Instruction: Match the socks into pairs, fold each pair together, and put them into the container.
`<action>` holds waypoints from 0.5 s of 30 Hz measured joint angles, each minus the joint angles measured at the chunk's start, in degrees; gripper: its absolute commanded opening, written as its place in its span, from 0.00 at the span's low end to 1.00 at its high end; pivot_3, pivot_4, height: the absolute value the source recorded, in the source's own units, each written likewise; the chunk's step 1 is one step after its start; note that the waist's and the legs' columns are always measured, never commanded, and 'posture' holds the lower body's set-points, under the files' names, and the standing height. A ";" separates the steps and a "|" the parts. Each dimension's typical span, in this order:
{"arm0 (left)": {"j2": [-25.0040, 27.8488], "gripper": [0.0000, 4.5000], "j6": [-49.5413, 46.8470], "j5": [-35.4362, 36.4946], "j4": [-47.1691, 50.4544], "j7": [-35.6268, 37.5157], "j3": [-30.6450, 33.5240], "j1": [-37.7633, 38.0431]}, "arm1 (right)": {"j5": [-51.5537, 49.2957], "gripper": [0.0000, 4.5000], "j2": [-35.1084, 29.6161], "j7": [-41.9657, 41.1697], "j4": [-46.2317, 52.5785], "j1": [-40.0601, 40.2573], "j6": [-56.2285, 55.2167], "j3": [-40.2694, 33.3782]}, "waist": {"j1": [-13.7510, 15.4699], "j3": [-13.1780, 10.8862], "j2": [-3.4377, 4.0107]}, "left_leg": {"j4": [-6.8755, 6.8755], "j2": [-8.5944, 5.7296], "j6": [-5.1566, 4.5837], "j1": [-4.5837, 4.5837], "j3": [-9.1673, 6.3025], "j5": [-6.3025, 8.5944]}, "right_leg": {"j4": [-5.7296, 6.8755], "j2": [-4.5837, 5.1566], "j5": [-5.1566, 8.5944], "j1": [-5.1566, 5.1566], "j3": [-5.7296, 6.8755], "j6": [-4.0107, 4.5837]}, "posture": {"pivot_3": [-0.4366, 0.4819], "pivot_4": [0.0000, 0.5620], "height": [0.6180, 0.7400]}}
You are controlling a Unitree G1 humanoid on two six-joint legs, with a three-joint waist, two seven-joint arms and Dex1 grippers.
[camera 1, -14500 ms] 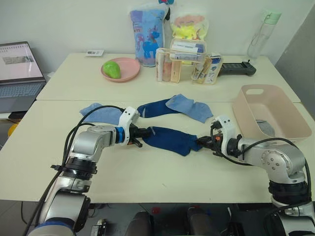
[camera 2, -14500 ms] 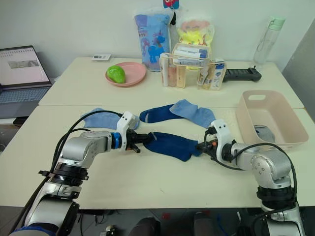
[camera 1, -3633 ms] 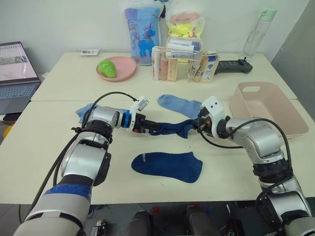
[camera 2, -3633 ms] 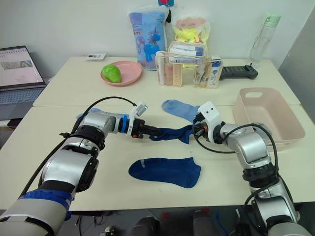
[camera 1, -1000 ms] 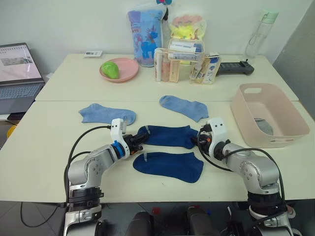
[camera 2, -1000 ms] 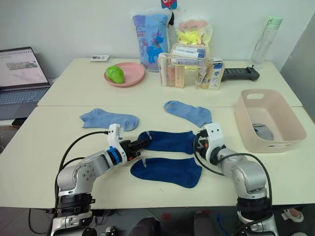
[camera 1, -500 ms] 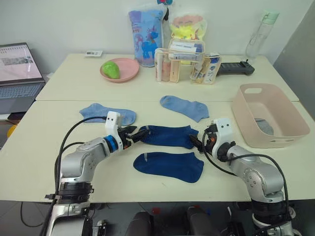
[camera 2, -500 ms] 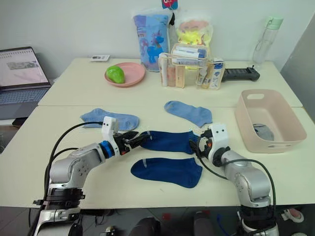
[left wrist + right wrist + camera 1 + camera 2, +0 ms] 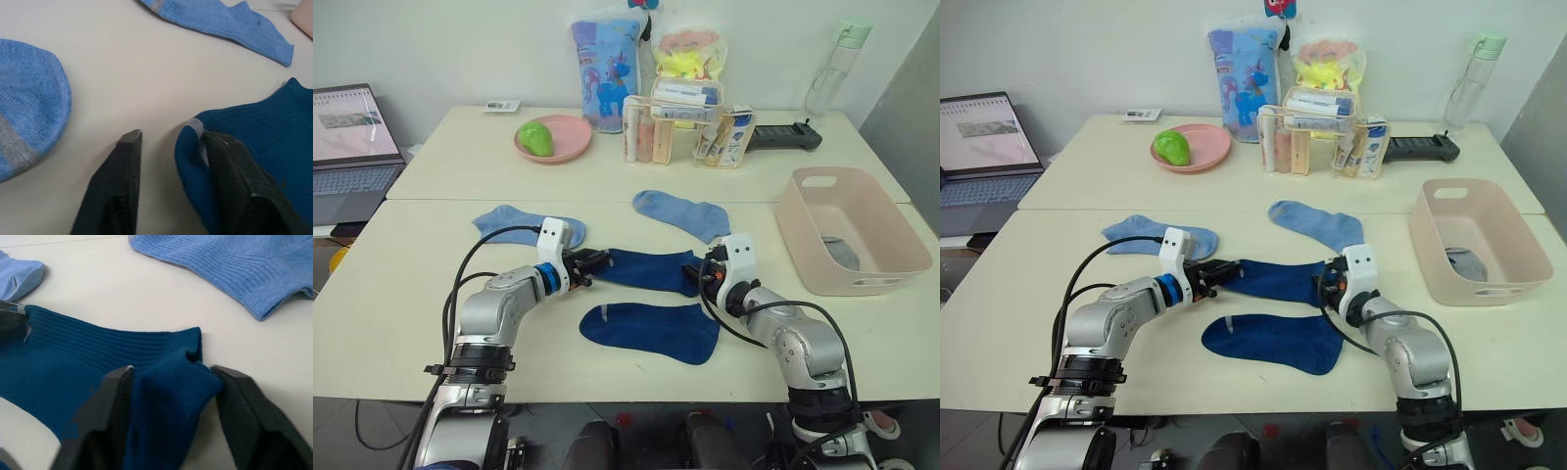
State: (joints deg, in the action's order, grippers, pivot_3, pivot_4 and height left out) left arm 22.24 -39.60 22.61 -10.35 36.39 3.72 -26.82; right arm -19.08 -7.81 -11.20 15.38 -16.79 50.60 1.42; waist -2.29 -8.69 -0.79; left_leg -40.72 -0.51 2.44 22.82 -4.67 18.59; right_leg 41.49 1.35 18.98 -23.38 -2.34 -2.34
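Stage: judging by the layout, mid-task, navy pair being matched, nothing folded on the desk [image 9: 401, 313].
Far navy sock [image 9: 641, 269]: flat, just beyond the near navy sock [image 9: 651, 331], not yet stacked.
Left pincer [image 9: 168, 147]: fingers spread, one resting on the toe end.
Right pincer [image 9: 171, 396]: spread around the bunched end, not pinching tight.
Light blue socks: one [image 9: 514, 225] left, one [image 9: 680, 212] right, apart, untouched.
Pink tub [image 9: 891, 279]: something grey [image 9: 837, 253] inside, likely the grey pair.
Left: two pairs.

No text or label can be read.
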 measured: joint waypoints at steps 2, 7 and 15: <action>-0.09 0.09 -0.02 -0.01 -0.25 0.37 -0.22 0.01 | 0.04 0.18 0.03 -0.01 -0.09 -0.01 -0.40 0.00 | -0.01 0.00 0.00 | 0.00 0.00 0.00 0.00 0.01 0.00 | 0.00 0.00 0.00 0.00 -0.01 0.00 | 0.48 0.27 0.69; -0.07 0.00 -0.10 0.14 -0.53 1.35 -0.37 -0.01 | 0.07 0.01 -1.13 -1.10 -0.08 -0.02 -1.07 0.87 | -0.02 0.00 0.00 | 0.00 0.00 0.00 0.01 0.01 0.00 | 0.00 0.00 0.00 0.00 -0.01 0.00 | 0.48 0.27 0.69; 4.22 0.00 -2.34 5.69 7.86 6.24 3.21 1.37 | -5.21 0.01 -2.57 -3.48 10.45 1.08 2.72 -1.15 | -0.15 -0.02 0.01 | 0.03 0.06 -0.01 0.05 -0.08 0.01 | -0.04 -0.01 0.00 -0.03 -0.06 0.00 | 0.48 0.27 0.69</action>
State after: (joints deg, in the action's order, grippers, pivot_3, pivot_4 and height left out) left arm 26.46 -41.93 28.30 -2.49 42.63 6.94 -25.45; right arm -24.29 -10.39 -14.68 25.82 -15.71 53.32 0.28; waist -2.44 -8.70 -0.77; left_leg -40.69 -0.44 2.44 22.86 -4.75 18.59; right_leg 41.46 1.34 18.98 -23.40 -2.40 -2.34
